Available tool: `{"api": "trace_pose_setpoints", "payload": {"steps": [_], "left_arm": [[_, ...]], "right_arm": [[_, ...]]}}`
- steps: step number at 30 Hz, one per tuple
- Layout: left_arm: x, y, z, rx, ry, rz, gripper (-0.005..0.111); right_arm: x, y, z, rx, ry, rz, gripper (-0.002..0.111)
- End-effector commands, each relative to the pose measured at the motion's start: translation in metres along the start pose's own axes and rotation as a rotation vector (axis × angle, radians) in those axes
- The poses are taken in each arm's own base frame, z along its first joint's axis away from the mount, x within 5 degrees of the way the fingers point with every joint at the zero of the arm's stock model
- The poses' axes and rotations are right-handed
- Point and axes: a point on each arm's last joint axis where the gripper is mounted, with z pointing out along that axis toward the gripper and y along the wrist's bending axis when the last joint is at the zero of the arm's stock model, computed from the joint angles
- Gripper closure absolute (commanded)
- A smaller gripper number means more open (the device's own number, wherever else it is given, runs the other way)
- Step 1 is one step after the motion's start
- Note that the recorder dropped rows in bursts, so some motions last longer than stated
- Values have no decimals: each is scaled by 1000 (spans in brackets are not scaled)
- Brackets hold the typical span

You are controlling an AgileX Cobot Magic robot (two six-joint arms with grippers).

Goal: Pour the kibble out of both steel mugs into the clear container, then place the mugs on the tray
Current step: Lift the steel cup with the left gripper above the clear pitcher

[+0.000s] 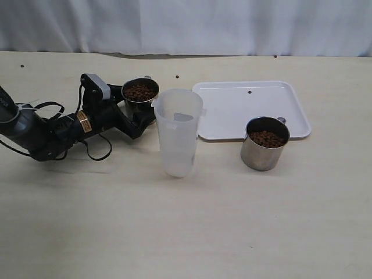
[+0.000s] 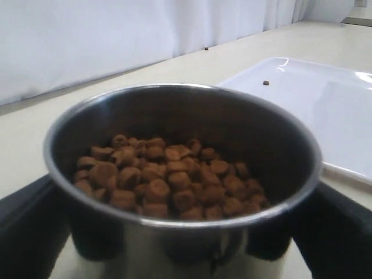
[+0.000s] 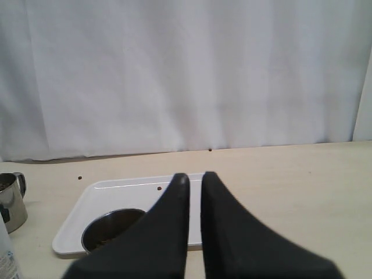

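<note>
One steel mug [image 1: 139, 103] full of kibble [image 1: 140, 92] stands on the table left of the clear container [image 1: 178, 133]. My left gripper [image 1: 138, 110] is open, with one finger on each side of this mug. The left wrist view shows the mug [image 2: 183, 238] close up with its kibble [image 2: 163, 180] and black fingers [image 2: 29, 232] flanking it. The other steel mug [image 1: 263, 152] holds kibble [image 1: 267, 139] and stands at the front edge of the white tray [image 1: 232, 113]. My right gripper [image 3: 195, 177] is shut and empty, high above the tray [image 3: 116, 195] and that mug [image 3: 107, 228]; the exterior view does not show it.
A stray pellet [image 1: 249, 92] lies on the tray. Others lie on the table near the back [image 1: 176, 77] [image 1: 275, 56] [image 1: 22, 65]. A white curtain [image 1: 186, 23] hangs behind the table. The left arm and its cables [image 1: 46, 131] lie low over the table's left side.
</note>
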Motion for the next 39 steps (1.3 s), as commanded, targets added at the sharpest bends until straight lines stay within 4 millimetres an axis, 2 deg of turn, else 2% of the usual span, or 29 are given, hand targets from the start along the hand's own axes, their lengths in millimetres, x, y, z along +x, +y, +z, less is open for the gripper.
{"api": "trace_pose_setpoints", "payload": {"steps": [1, 20, 22, 25, 31, 33, 35, 39], "left_arm": [[-3, 6, 1, -65, -21, -25, 35], [-4, 4, 22, -72, 78, 14, 36], [-3, 4, 22, -75, 92, 13, 43], [-3, 5, 21, -78, 94, 13, 61], [-2, 7, 20, -81, 97, 18, 107], [-3, 12, 16, -85, 98, 22, 107], [-14, 24, 7, -69, 92, 30, 107], [-75, 63, -37, -36, 61, -60, 107]], "right_arm": [[1, 0, 0, 5, -4, 1, 103], [1, 0, 0, 5, -4, 1, 103], [1, 0, 0, 5, -4, 1, 103], [1, 0, 0, 5, -4, 1, 103], [1, 0, 0, 5, -4, 1, 103], [1, 0, 0, 5, -4, 1, 103], [1, 0, 0, 5, -4, 1, 103], [1, 0, 0, 5, -4, 1, 103]]}}
